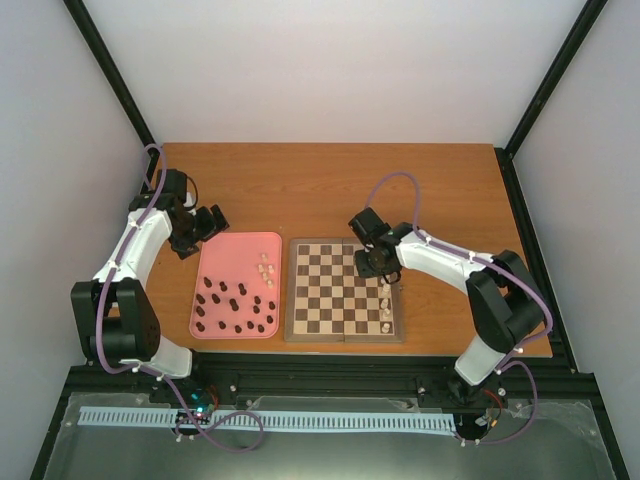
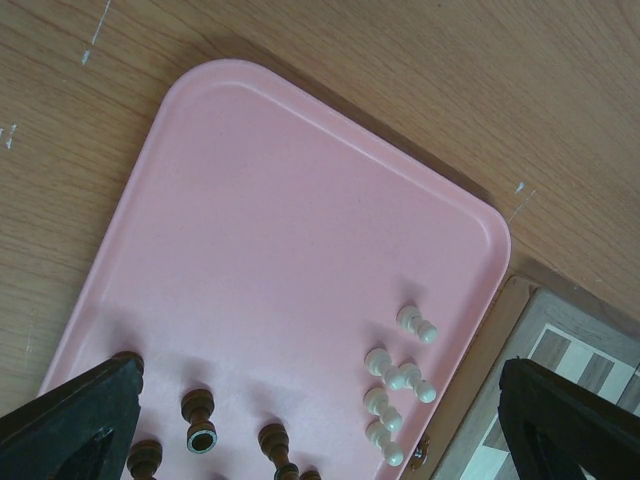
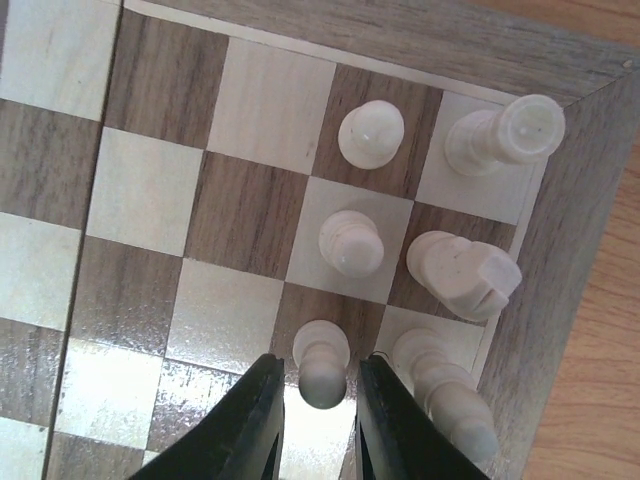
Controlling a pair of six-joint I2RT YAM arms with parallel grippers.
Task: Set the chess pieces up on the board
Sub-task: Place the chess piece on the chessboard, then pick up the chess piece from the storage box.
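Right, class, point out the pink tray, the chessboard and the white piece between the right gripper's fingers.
pink tray (image 2: 290, 250): left wrist view, bare floor.
chessboard (image 1: 335, 290): top view, empty central square.
white piece (image 3: 322, 366): right wrist view, its middle.

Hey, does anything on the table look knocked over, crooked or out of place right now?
Nothing looks broken or spilled. The cream pieces left on the pink tray stand upright near the edge beside the board. Those on the board appear upright in their squares.
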